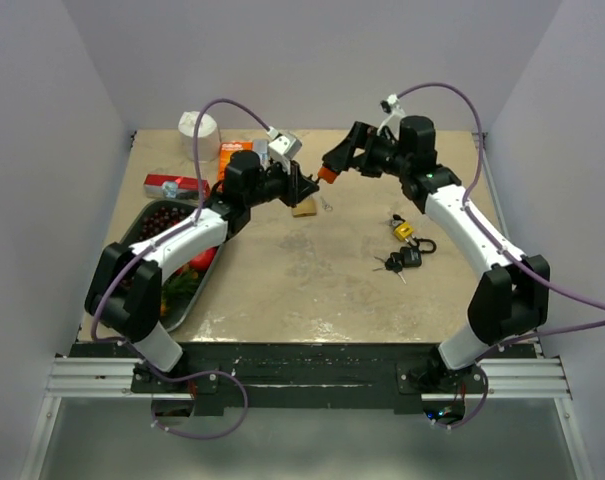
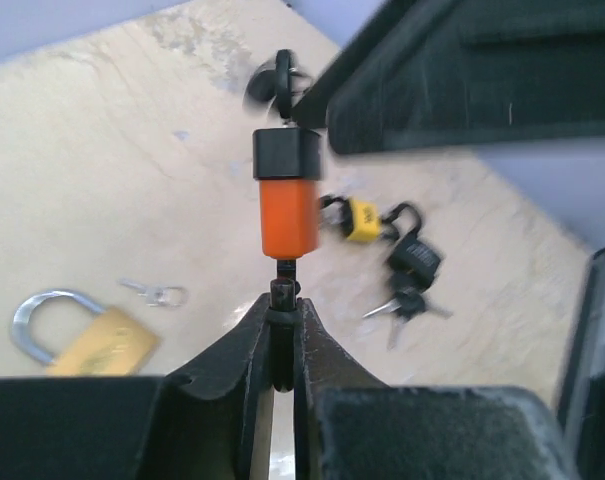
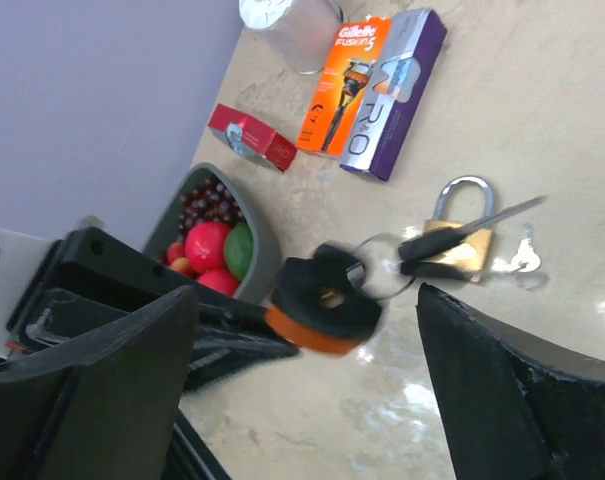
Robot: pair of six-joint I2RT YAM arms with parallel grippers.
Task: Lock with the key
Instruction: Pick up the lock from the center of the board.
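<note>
Under orange padlock (image 2: 287,215), key (image 2: 282,296) (mostly hidden)

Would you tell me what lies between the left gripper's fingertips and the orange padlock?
Only a short dark stub, seemingly the key, pinched in the left gripper and entering the orange padlock from below; the left wrist view shows it.

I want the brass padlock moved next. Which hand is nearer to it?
Left. The left hand hovers right by the brass padlock; the right hand is farther back and to the right.
</note>
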